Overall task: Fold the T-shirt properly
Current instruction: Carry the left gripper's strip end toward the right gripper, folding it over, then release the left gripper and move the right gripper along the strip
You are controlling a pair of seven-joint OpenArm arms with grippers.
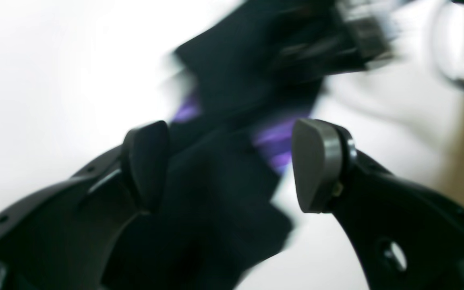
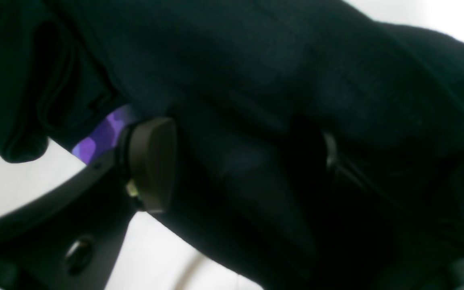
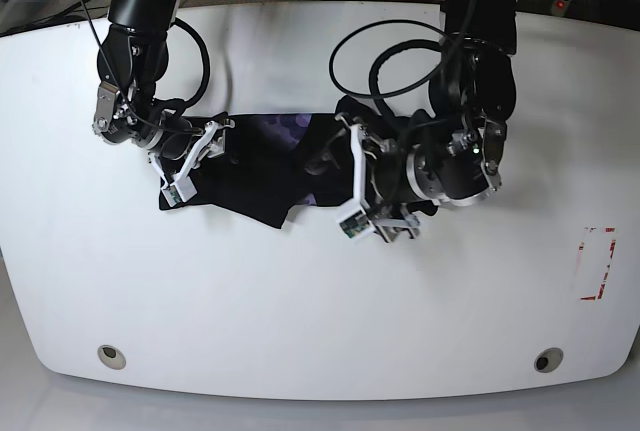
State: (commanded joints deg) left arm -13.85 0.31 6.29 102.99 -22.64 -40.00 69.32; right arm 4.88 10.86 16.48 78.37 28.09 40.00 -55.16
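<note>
Black cloth, the T-shirt (image 3: 255, 166), lies bunched in a wide strip on the white table (image 3: 320, 311), stretched between the two grippers. Purple patches of its print show in the folds near the middle.

Left gripper (image 1: 232, 165): released, its jaws spread wide. Black cloth with a purple streak lies between and beyond the two pads; whether either pad touches it is lost to blur. In the base view this gripper (image 3: 345, 186) sits at the shirt's right end, with its white camera bracket just below.

Right gripper (image 2: 240, 165): one grey pad presses against a thick fold of cloth, and the other finger is buried in dark fabric, but the jaws are spread wide, not grasping the shirt. In the base view it (image 3: 200, 146) sits at the shirt's left end.

Around both grippers the table is smooth and glossy, rounded at the corners, with two round holes (image 3: 112, 356) near the front edge. A red-marked label (image 3: 597, 263) lies far out from the left gripper. Beyond the table's back edge, cables and dark floor show.
</note>
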